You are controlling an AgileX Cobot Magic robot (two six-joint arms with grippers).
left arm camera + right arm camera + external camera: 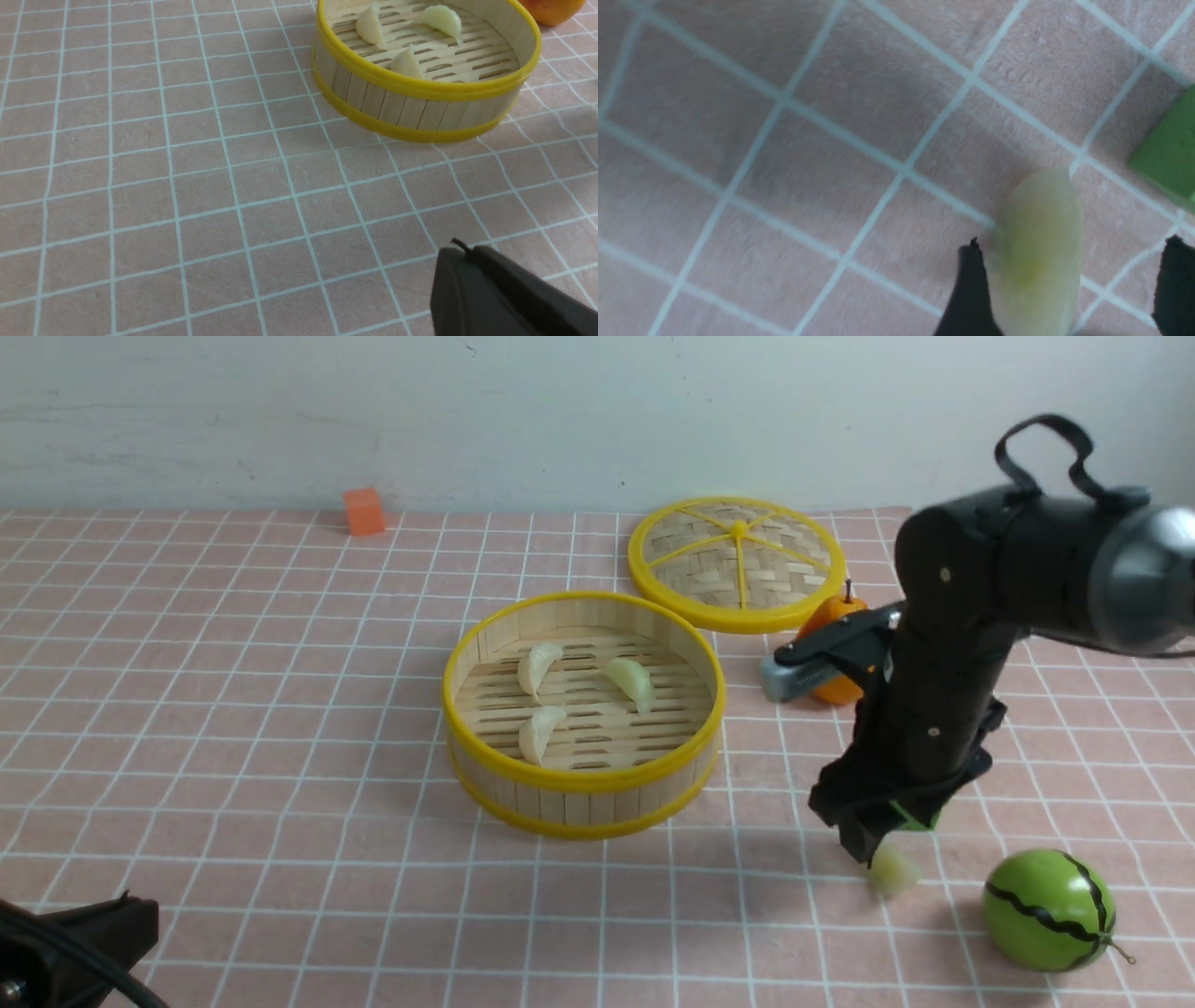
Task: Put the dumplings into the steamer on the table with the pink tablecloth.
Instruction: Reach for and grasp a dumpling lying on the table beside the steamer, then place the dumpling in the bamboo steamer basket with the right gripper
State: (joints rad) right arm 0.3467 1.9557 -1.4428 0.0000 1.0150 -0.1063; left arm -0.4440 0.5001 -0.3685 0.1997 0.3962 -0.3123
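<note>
The steamer (pixel 579 807) stands mid-table on the pink tablecloth (pixel 233 709), with three dumplings (pixel 539 667) (pixel 631 681) (pixel 541 733) on its slatted floor. The left wrist view shows the same steamer (pixel 411 114) and dumplings (pixel 371 28). A fourth dumpling (pixel 893 873) lies on the cloth to the steamer's right. My right gripper (pixel 873 849) points down over it and is open. In the right wrist view this blurred dumpling (pixel 1036 252) sits between the fingers of the right gripper (pixel 1073 247), close against one and apart from the other. My left gripper (pixel 460 249) is shut and empty, well above the table at the near left (pixel 140 910).
A green cube (pixel 910 817) (pixel 1169 158) sits just behind the right gripper. A toy watermelon (pixel 1047 910) lies to its right. The woven lid (pixel 738 563) and an orange fruit (pixel 836 616) are behind the steamer at the right, and an orange cube (pixel 364 511) stands by the wall.
</note>
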